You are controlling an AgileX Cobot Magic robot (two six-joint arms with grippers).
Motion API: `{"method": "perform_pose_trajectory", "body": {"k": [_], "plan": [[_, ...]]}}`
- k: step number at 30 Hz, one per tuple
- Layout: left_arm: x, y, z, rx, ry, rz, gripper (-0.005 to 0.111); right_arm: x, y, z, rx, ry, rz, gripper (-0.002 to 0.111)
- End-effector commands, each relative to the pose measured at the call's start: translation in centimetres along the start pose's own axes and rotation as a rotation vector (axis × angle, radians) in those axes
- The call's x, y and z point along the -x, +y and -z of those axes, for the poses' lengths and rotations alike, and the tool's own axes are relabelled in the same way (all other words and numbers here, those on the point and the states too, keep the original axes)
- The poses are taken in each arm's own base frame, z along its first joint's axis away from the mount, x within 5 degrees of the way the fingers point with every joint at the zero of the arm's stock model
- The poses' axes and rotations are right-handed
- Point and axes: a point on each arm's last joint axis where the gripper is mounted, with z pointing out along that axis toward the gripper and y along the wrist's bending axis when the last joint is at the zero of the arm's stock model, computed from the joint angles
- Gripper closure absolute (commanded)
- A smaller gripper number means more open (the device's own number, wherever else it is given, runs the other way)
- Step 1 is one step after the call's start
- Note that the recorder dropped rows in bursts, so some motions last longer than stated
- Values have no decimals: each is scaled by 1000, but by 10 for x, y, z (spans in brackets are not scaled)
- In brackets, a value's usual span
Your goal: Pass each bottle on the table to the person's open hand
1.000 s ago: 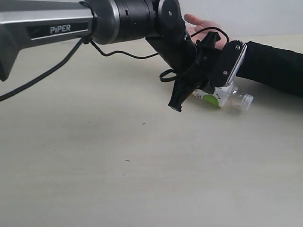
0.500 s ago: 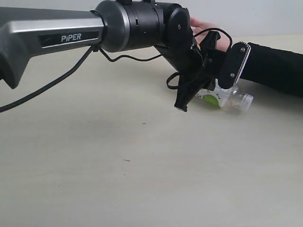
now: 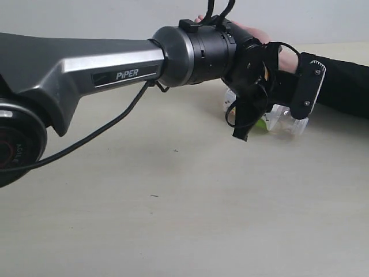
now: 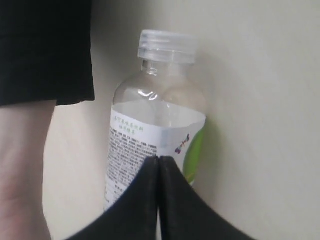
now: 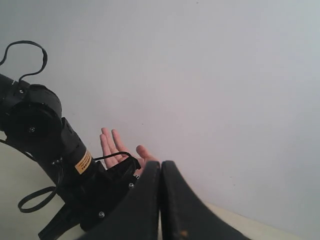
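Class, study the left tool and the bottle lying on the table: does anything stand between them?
Nothing visible does. The left tool, jaws together, points at the bottle; the person's forearm lies beside it, not between.

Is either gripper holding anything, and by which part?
Nothing is held. The left gripper is shut, jaws together, with the green-labelled bottle lying on the table beyond them; the right gripper is shut and empty.
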Motion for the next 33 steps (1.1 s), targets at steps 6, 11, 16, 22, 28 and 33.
{"method": "perform_pose_trajectory", "body": {"k": [6,11,16,22,28,33], "plan": [[-1,1,0,-2,20,3,58,0,0,0,2,-7,-5,108],[-1,-1,-7,16,13,-6,51,0,0,0,2,-7,-5,108],[-5,-4,-15,21,47,-11,51,0,0,0,2,-7,-5,108],[-5,-4,-17,33,44,-5,45,0,0,0,2,-7,-5,108],[-6,-5,-17,17,54,-12,45,0,0,0,2,-7,-5,108],[-3,-4,-17,39,38,61,40,0,0,0,2,-7,-5,108]]}}
